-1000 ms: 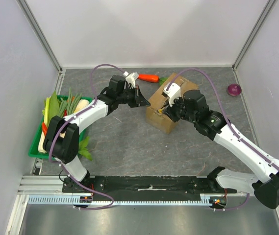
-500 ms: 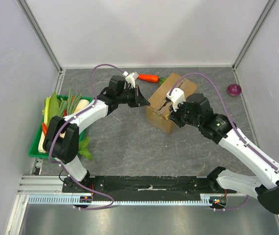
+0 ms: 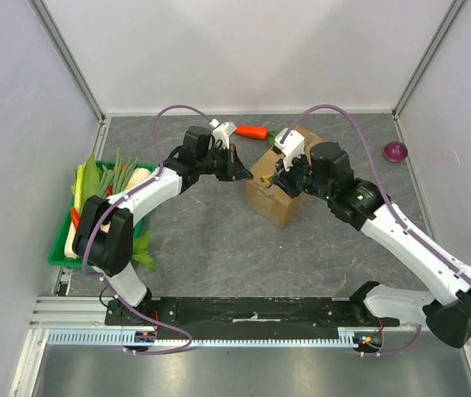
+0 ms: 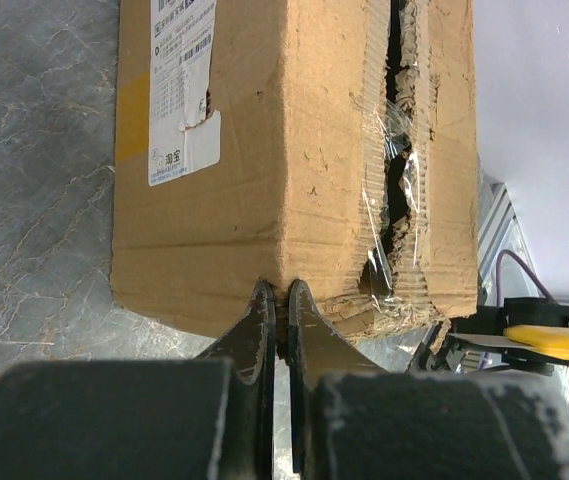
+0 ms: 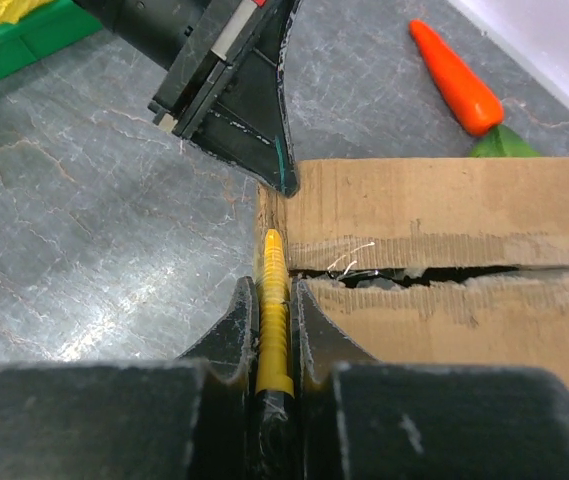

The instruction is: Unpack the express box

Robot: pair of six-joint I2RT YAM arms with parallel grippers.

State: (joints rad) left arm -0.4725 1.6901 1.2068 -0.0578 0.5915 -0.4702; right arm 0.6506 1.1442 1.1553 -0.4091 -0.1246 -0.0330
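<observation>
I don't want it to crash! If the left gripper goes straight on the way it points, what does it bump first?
The express box. The left gripper is shut, its tips at the edge between the labelled side and taped face, seemingly touching; it would press into cardboard.

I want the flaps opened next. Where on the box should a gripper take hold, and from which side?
Take a flap by its free edge at the middle seam, coming from above. The tape there is split and the seam gapes, so one finger could probably slip in; the outer edges are folds with no lip.
</observation>
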